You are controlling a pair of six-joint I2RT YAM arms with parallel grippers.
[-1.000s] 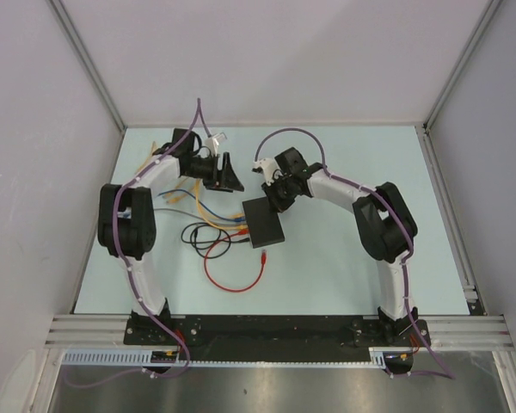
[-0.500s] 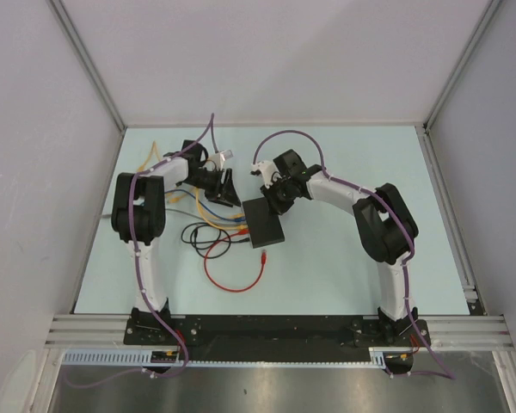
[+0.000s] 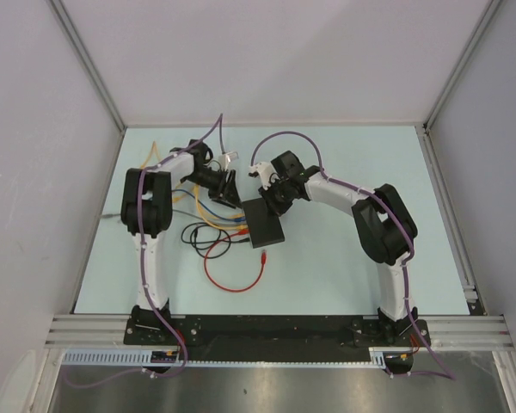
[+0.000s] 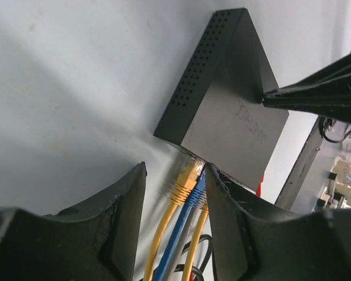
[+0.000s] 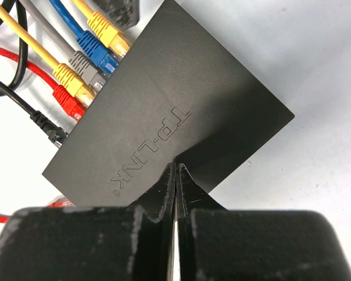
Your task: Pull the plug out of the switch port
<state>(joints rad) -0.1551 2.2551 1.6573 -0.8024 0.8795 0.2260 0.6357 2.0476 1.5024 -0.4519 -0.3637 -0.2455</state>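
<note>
The flat black switch box lies mid-table, with several plugs in the ports along its left edge. In the left wrist view my left gripper is open just short of that edge, straddling a yellow plug and a blue plug. A gap shows between the left finger and the yellow plug; the right finger lies against the blue one. My right gripper is shut on nothing, its tips resting on the box's lettered top. Yellow, blue, grey, yellow and red plugs sit in a row.
A red cable loops in front of the box, its loose end by the near corner. A black cable coil and yellow and blue cables trail left. Enclosure walls stand at the left, back and right, with the metal rail nearest me.
The left arm has folded in, bringing its gripper a little nearer the box's plug edge. Its jaws have narrowed. The right gripper and the box have not moved.
</note>
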